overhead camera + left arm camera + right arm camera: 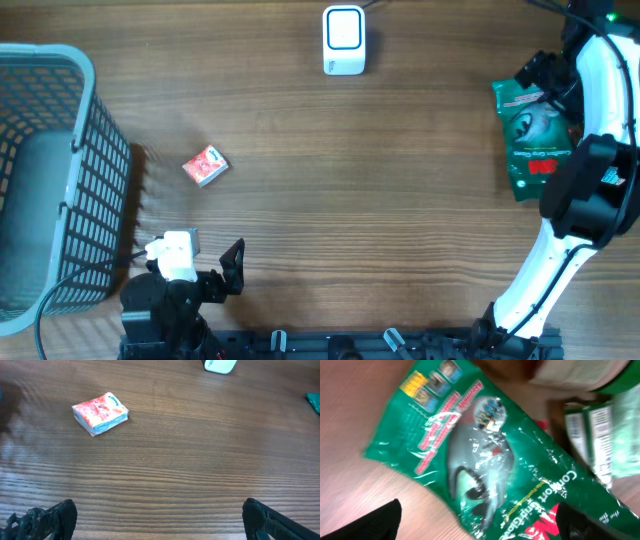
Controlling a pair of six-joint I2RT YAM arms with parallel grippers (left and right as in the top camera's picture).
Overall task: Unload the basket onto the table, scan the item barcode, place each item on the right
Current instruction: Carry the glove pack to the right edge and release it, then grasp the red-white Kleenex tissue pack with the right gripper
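Observation:
A green glossy bag (533, 135) (485, 465) lies flat on the table at the far right. My right gripper (487, 522) hovers just over it, open, with both dark fingertips (382, 522) spread to the view's lower corners and nothing clamped between them. In the overhead view the right gripper (543, 75) sits at the bag's far end. The white scanner (343, 41) (220, 365) stands at the back centre. A small red packet (205, 165) (100, 412) lies left of centre. My left gripper (205, 258) (160, 520) is open over bare wood near the front edge, short of the packet.
A tall grey wire basket (60, 170) fills the left side, close to the left arm. More green packaging (600, 425) lies blurred beside the bag in the right wrist view. The wooden table (380, 200) stretches between packet, scanner and bag.

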